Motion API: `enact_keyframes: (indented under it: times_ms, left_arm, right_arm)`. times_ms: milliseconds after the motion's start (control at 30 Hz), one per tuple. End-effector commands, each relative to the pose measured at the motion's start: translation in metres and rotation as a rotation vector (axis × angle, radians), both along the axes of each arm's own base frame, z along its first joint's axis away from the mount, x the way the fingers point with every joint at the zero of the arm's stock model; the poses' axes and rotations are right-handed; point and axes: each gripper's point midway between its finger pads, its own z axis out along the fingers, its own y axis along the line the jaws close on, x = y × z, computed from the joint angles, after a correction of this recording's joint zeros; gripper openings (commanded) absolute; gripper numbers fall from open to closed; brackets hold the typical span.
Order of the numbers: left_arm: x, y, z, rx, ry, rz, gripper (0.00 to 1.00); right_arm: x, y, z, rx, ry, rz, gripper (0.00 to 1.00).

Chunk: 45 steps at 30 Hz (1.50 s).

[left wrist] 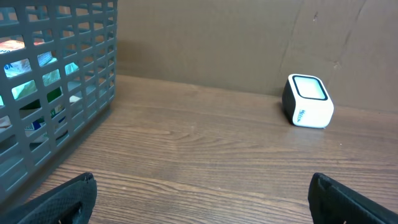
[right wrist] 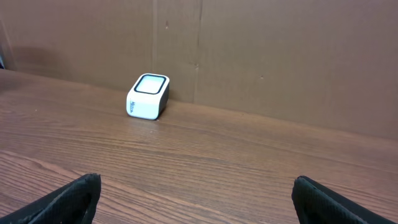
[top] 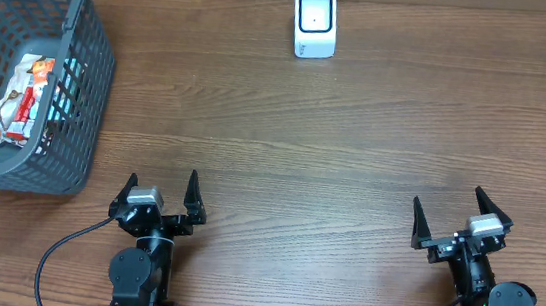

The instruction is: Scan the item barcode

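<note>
Left gripper [top: 162,183] and right gripper [top: 449,205] gape wide, empty, at the near edge. Snack packet [top: 19,98] lies deep in the far-left basket [top: 92,30], whose mesh walls could snag reaching fingers.

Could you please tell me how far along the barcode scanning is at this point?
Nothing looks done yet: the packets lie in the basket, away from the scanner. Nothing is in hand: the left fingers and right fingers stand open and empty. Left: pick a packet, carry it to the scanner and show its barcode.
</note>
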Motion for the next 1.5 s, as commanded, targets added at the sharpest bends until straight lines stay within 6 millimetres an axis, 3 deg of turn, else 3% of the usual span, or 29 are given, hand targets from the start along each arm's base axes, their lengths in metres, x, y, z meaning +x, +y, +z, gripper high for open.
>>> enact_keyframes:
  times_ms: [0, 1000, 1467]
  left_arm:
    - [-0.001, 0.004, 0.002, -0.012, -0.014, 0.022, 1.00]
    - [-0.001, 0.004, 0.002, -0.012, -0.013, 0.021, 1.00]
    - [0.000, -0.007, 0.002, -0.018, -0.003, -0.042, 1.00]
  right_arm:
    - [0.000, 0.000, -0.003, -0.003, 0.000, -0.001, 1.00]
    - [0.000, 0.000, -0.003, -0.003, 0.000, -0.001, 1.00]
    - [0.000, 0.000, -0.003, -0.003, 0.000, -0.001, 1.00]
